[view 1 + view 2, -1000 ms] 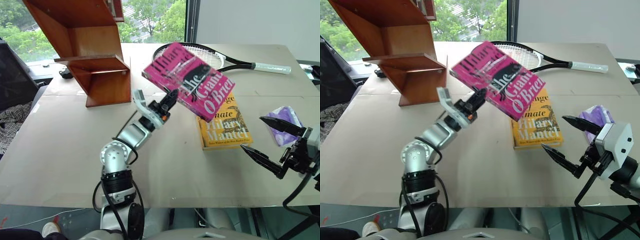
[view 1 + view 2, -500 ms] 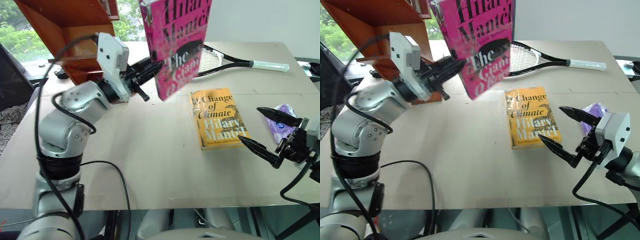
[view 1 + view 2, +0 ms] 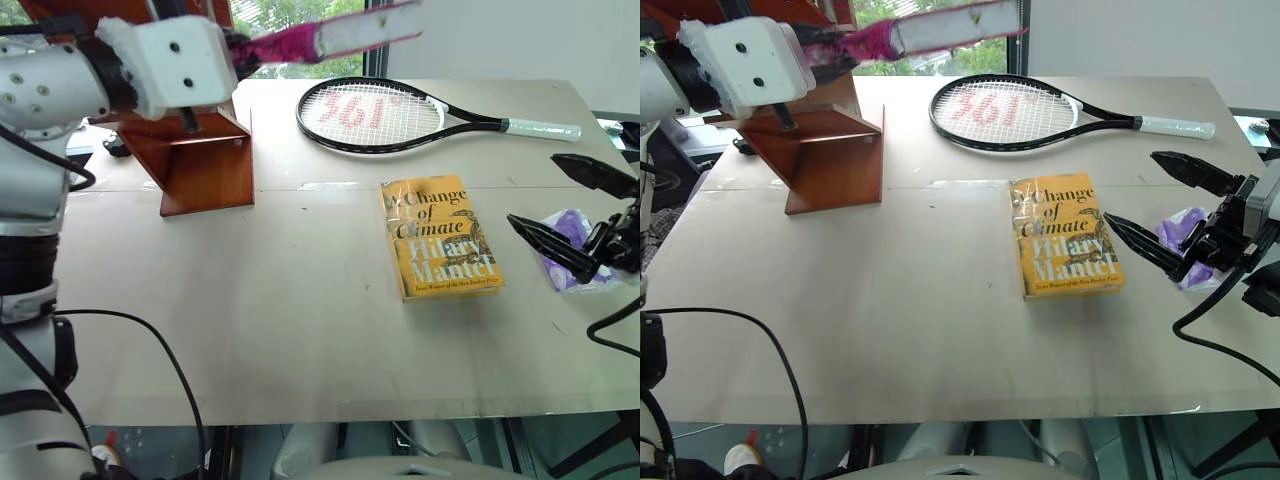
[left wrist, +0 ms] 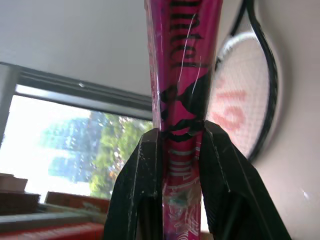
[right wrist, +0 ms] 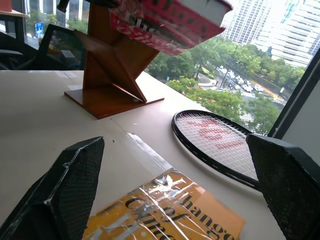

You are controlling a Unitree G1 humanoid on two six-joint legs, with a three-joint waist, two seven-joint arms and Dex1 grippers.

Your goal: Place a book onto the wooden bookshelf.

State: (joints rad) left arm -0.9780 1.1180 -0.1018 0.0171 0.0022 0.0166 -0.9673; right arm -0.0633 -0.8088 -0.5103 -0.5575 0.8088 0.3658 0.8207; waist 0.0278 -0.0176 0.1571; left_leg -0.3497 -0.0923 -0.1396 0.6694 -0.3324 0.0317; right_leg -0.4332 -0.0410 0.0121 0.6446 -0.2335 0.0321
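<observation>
The pink book (image 3: pixel 335 34) is held high over the table's far left, lying nearly flat with its page edge toward me. My left gripper (image 4: pixel 181 132) is shut on its spine edge, one black finger (image 4: pixel 145 170) on each cover. The book hangs to the right of the wooden bookshelf (image 3: pixel 205 160) and above its lower ledge, not touching it as far as I can see. Over the table's right side my right gripper (image 3: pixel 533 190) is raised and open, holding nothing. From the right wrist, the book (image 5: pixel 170 17) shows from below, in front of the bookshelf (image 5: pixel 112 70).
A yellow-orange paperback (image 3: pixel 440 238) lies flat right of the table's centre. A tennis racket (image 3: pixel 370 108) lies across the far side. A purple packet (image 3: pixel 575 245) sits under the right gripper. Windows and an office chair stand behind the shelf.
My left arm has lifted the book up and to the left and rolled it from cover-facing to nearly flat. The right gripper has risen a little, still open.
</observation>
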